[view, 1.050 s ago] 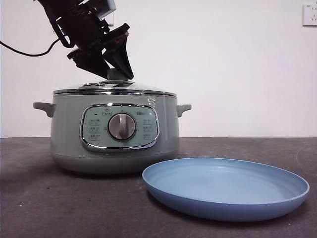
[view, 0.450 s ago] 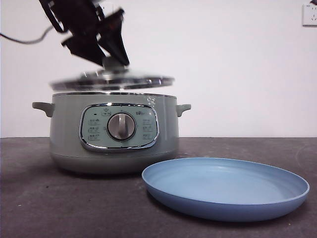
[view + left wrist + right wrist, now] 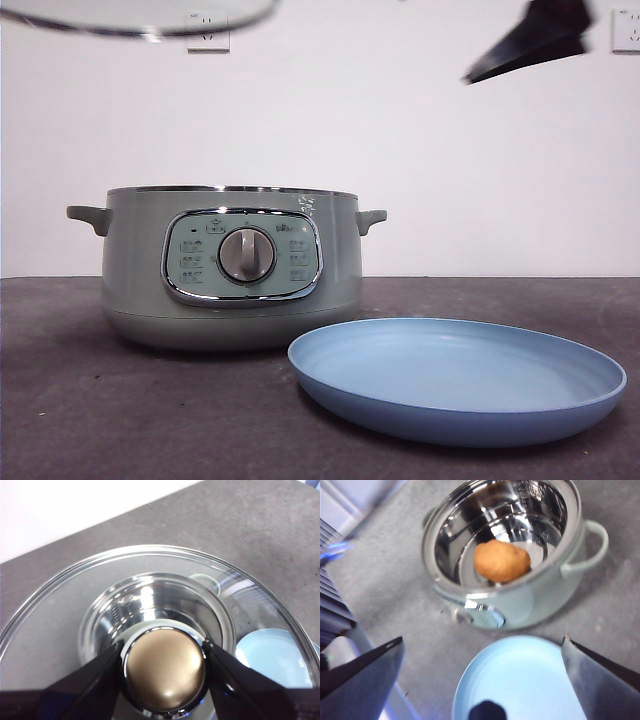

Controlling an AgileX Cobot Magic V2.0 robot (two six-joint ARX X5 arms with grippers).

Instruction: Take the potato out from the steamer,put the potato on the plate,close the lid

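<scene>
Holding: the left gripper (image 3: 164, 667) has its black fingers (image 3: 85, 680) clamped on the knob of the round clear glass lid with a metal rim (image 3: 150, 22), which hangs high above the round pale sage-green steamer pot (image 3: 232, 265), well clear of its rim.
Open pot: nothing covers the steamer's mouth; the right wrist view looks straight into the shiny inner bowl.
Potato: the oval orange-brown potato (image 3: 501, 561) lies on the bowl's floor, near the middle, its long axis roughly across the pot, parallel to the control panel side.
Right gripper (image 3: 482, 675): fingers spread wide and empty, hovering above the wide matte light blue plate (image 3: 520, 680); the potato lies ahead of them and lower, inside the pot wall.
Nearer arm: the right one, I'd judge; the left is busy with the lid.
Next move turns on: reaching forward over the near rim, then down, fingers straddling the potato's short width.
Plate: bare, on the dark grey table (image 3: 120, 410), just beside the steamer.
</scene>
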